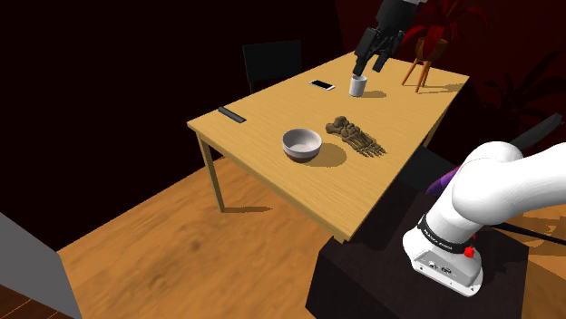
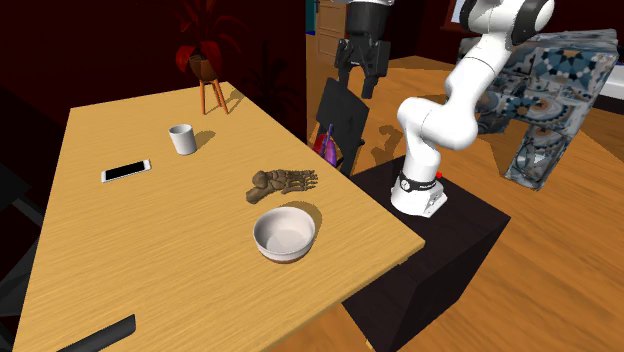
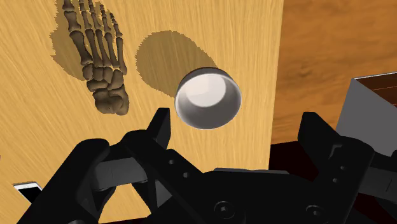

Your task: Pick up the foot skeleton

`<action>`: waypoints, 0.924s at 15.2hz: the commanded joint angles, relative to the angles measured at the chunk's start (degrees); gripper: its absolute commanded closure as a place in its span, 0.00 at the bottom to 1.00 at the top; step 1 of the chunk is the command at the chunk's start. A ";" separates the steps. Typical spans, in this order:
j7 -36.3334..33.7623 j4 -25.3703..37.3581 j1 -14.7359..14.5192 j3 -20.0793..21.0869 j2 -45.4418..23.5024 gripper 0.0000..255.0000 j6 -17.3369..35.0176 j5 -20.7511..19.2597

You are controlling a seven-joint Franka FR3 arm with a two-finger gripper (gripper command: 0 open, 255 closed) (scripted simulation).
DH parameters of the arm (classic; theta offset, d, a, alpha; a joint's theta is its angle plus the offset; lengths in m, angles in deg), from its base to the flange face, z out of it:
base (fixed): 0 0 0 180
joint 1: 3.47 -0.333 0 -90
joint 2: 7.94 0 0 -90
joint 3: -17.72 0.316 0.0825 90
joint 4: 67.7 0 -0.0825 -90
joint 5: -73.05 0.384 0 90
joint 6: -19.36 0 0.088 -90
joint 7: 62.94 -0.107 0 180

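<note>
The brown foot skeleton (image 1: 356, 136) (image 2: 282, 183) lies flat on the wooden table (image 1: 272, 109) (image 2: 120, 250), close to the edge nearest the robot's stand. My black gripper (image 1: 370, 63) (image 2: 356, 85) hangs high above the table, well clear of the skeleton, and holds nothing. In the wrist view my gripper (image 3: 238, 130) is open with its fingers (image 3: 162, 124) wide apart. From there I look down on the foot skeleton (image 3: 95, 57), which lies off to one side beyond the fingers, not between them.
A white bowl (image 1: 302, 144) (image 2: 284, 234) (image 3: 208, 97) sits right beside the skeleton. Farther off are a white cup (image 1: 357, 85) (image 2: 181, 139), a phone (image 1: 322, 85) (image 2: 125, 171), a black remote (image 1: 232, 115) and a potted plant on a stand (image 2: 207, 60). A dark chair (image 1: 272, 62) stands at the table's far side.
</note>
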 commanded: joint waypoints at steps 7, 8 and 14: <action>9.41 -7.07 0.59 -8.66 -1.09 0.00 7.87 -0.18; 11.05 -7.95 0.66 -10.15 -1.66 0.00 9.18 -0.14; 21.60 -11.30 0.24 -19.52 -7.38 0.00 16.95 1.02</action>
